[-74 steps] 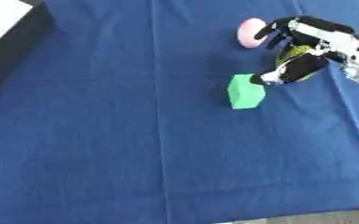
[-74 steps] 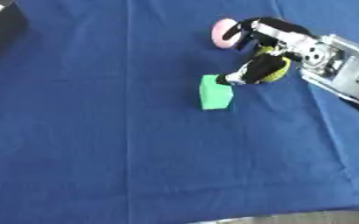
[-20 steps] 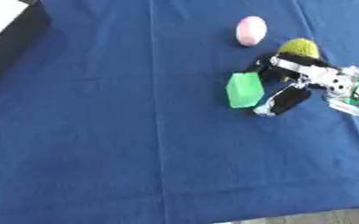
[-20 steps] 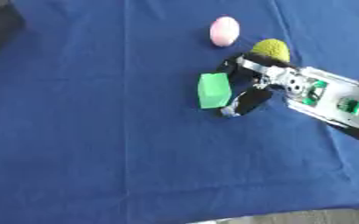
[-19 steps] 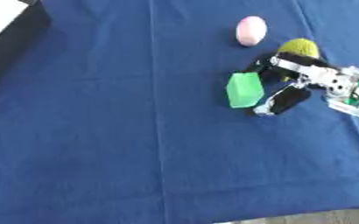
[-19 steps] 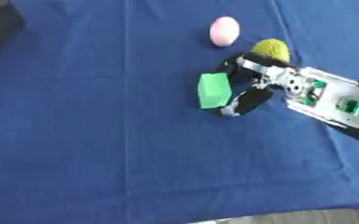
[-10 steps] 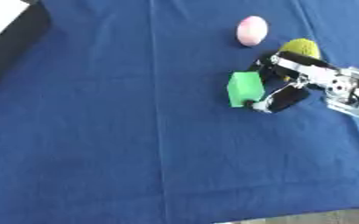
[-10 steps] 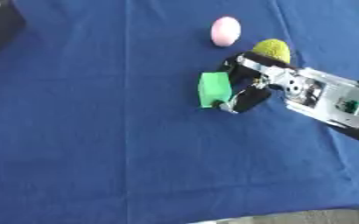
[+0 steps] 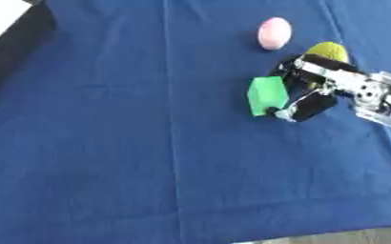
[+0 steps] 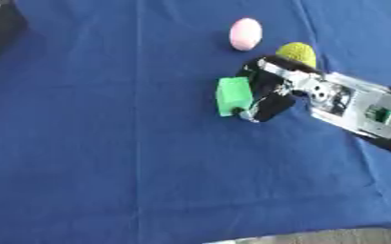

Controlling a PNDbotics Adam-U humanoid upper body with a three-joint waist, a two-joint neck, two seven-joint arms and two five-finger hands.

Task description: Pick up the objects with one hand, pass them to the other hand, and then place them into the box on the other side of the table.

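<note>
The right robot hand [image 9: 303, 97] curls against the green block [image 9: 266, 95], which lies on the worktop [image 9: 107, 143] beside it; grip not confirmed. Seat fingers on opposite block faces before lifting.

Both eye views look steeply down from head, sharing blue table [image 9: 107, 143]; right view offset sideways.

Right robot hand [image 10: 270, 97] now against green block [image 10: 232, 96]

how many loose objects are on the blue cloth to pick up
3: a green block at the right hand, a yellow-green object just behind that hand, and a pink egg-shaped one farther back. The hand may hide more.
</note>
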